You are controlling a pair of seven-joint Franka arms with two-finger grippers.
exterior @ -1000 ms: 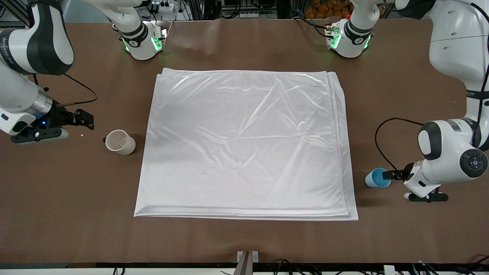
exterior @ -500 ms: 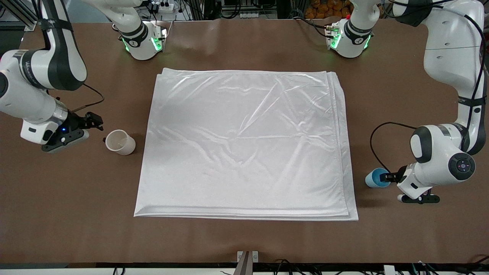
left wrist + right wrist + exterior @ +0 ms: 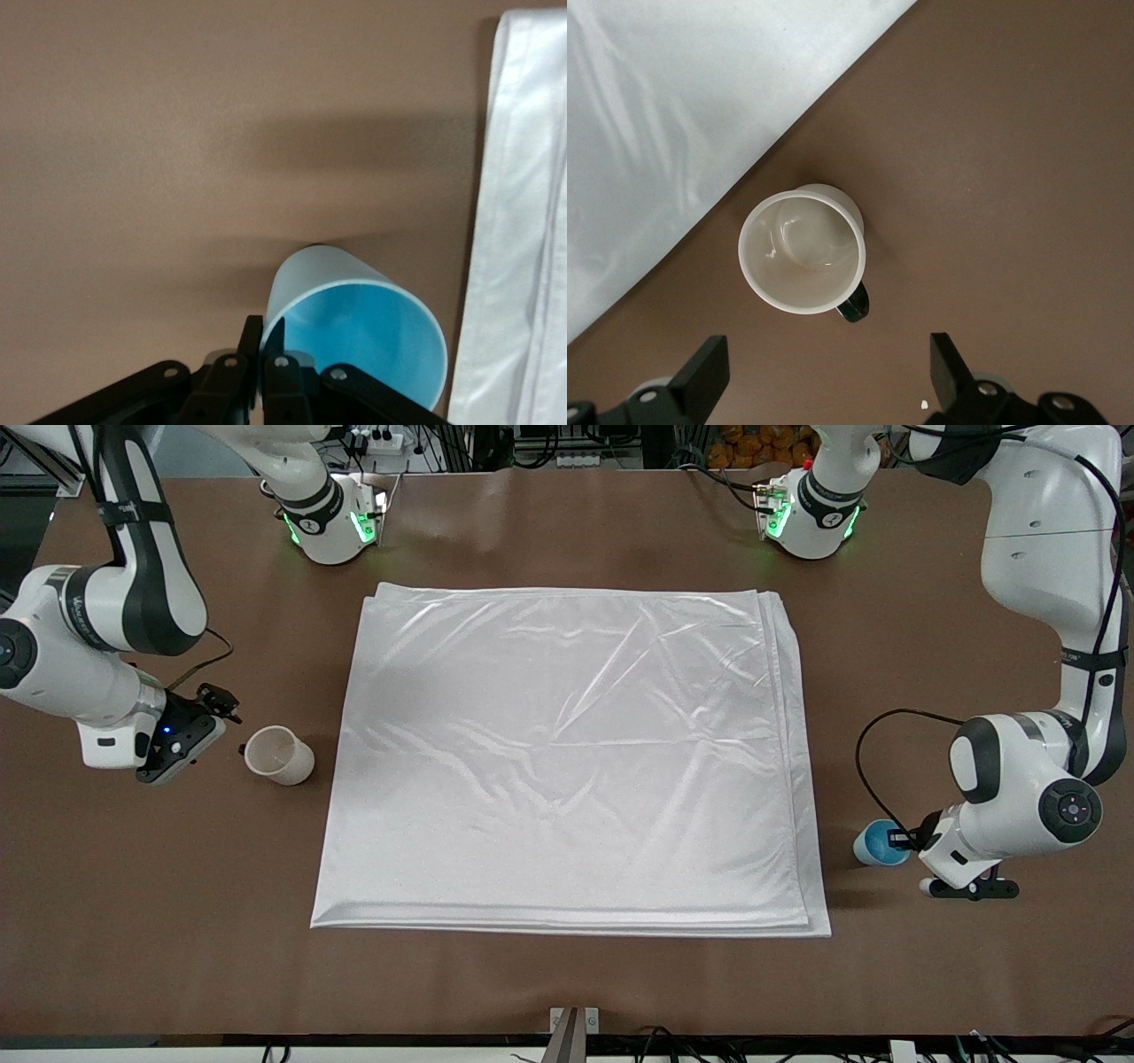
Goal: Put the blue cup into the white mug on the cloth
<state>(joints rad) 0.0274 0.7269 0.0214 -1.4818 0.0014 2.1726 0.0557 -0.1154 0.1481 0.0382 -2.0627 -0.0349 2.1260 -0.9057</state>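
**Cup gripped, mug not yet on cloth**

- Blue cup [image 3: 880, 842]: on the bare table just off the cloth's [image 3: 567, 762] edge, toward the left arm's end. In the left wrist view it looks slightly tilted.
- Left gripper [image 3: 260, 367]: low at the cup, fingers pinched together on its rim, one inside and one outside.
- White mug [image 3: 279, 755]: upright on the bare table just beside the cloth's edge at the right arm's end, black handle [image 3: 854, 307] turned away from the cloth. Empty.
- Right gripper [image 3: 824, 372]: over the table beside the mug, fingers wide apart, holding nothing.
- Step in hand, as judged: pick-up of the cup, grasp just made.
- Next move calls for: lifting the cup clear without letting it slip from the thin rim hold, while the mug needs setting onto the cloth before the cup goes in.
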